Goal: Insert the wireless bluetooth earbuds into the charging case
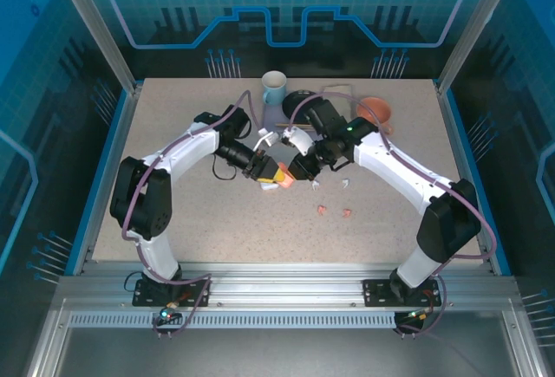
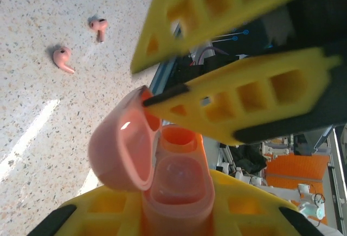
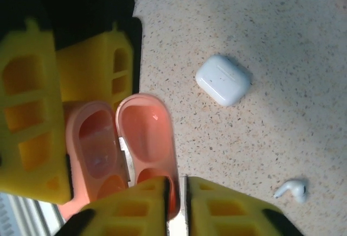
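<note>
Salmon-pink and hinged wide, the charging case (image 2: 176, 187) sits clamped by its body in the left gripper (image 2: 179, 217), raised off the table (image 3: 282, 19), its lid (image 2: 122, 149) thrown back and both wells empty. At the lid's rim is the right gripper (image 3: 176, 192), jaws only a slit apart, one tip touching the rim and nothing seemingly caught between. The matching pink earbuds (image 2: 62, 58) (image 2: 98, 27) lie loose on the table, well apart from the case. My judgement is that fetching comes next. The right gripper should draw straight off the rim without nudging the lid shut, then pinch one pink bud by its head so the stem hangs free to lead into a well. Meanwhile the left should hold the mouth steady. A shut white case (image 3: 223, 79) and a white earbud (image 3: 293, 190) can wait.
</note>
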Available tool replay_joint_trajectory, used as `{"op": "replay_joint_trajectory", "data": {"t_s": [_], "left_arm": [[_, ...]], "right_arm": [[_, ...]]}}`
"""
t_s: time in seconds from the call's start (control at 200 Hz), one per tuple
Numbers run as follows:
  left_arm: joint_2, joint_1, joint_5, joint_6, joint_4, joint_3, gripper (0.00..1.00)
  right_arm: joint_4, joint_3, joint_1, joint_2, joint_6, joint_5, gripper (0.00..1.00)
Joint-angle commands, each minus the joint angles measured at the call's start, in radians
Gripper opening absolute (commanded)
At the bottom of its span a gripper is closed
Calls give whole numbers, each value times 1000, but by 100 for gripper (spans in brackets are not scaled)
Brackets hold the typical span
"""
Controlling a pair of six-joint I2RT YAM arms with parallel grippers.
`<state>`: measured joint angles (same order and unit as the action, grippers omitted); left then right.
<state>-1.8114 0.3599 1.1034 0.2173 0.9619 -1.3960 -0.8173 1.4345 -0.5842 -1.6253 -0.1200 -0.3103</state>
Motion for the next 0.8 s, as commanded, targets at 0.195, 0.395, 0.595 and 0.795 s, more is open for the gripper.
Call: {"op": "replay_joint_trajectory", "data": {"t_s": [0.195,0.395,0.595,0.795], "left_arm": [[115,4,-153,-161,-296,137,0],[254,7,-299,-244,-662,333,0],[413,68,-498,-197,-1083,596,0],[469,109,-600,-222,-1584,854,0]], "right_arm": [[7,0,180,221,217,8,62],[17,-72,226,281,420,161,69],[65,-182,220,295,537,247,76],[85,-290,221,263,611,304,75]]}}
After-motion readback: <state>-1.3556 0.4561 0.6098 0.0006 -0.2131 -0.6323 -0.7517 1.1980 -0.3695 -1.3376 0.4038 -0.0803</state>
